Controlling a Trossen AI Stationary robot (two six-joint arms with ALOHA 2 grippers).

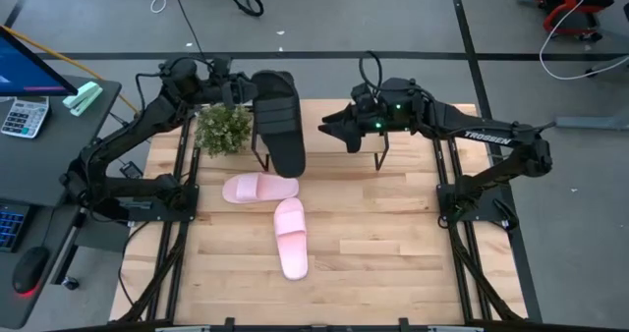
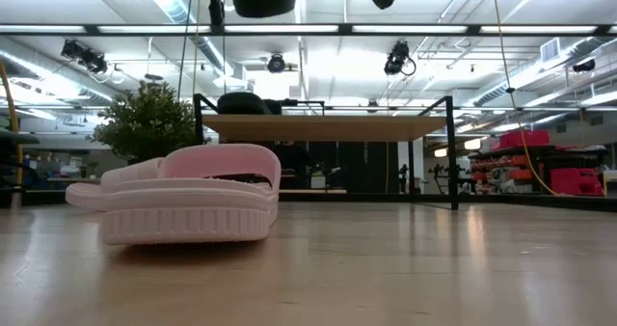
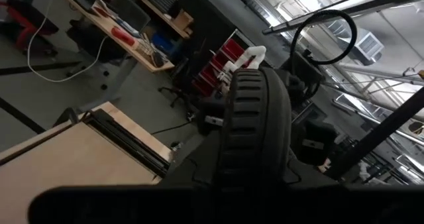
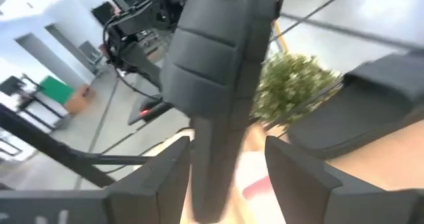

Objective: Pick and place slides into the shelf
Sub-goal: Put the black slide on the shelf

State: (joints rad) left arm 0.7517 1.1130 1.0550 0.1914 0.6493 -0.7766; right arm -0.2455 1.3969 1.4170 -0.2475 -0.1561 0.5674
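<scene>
My left gripper (image 1: 246, 88) is shut on a black slide (image 1: 280, 126), held high over the left end of the shelf (image 2: 328, 126). The slide's ribbed sole (image 3: 255, 131) fills the middle of the left wrist view. My right gripper (image 1: 326, 131) stands open just right of that slide. In the right wrist view its fingers (image 4: 165, 177) frame the slide (image 4: 212, 85) without plainly touching it. A second black slide (image 2: 241, 102) lies on the shelf's top board. Two pink slides (image 1: 257, 188) (image 1: 291, 236) rest sole-down on the table before the shelf. My left gripper holds the black slide by its far end, beside the strap (image 1: 261, 88), coming in about level from the table's left. The fingers are hidden in the dark at the bottom of the left wrist view. The slide is lifted clear, reaching away from the gripper above the shelf.
A small potted plant (image 1: 224, 128) stands at the shelf's left end, close under my left arm. The shelf's thin black legs (image 1: 378, 160) stand on the table's far half. The near half of the slatted tabletop (image 1: 373, 263) holds only the pink slides.
</scene>
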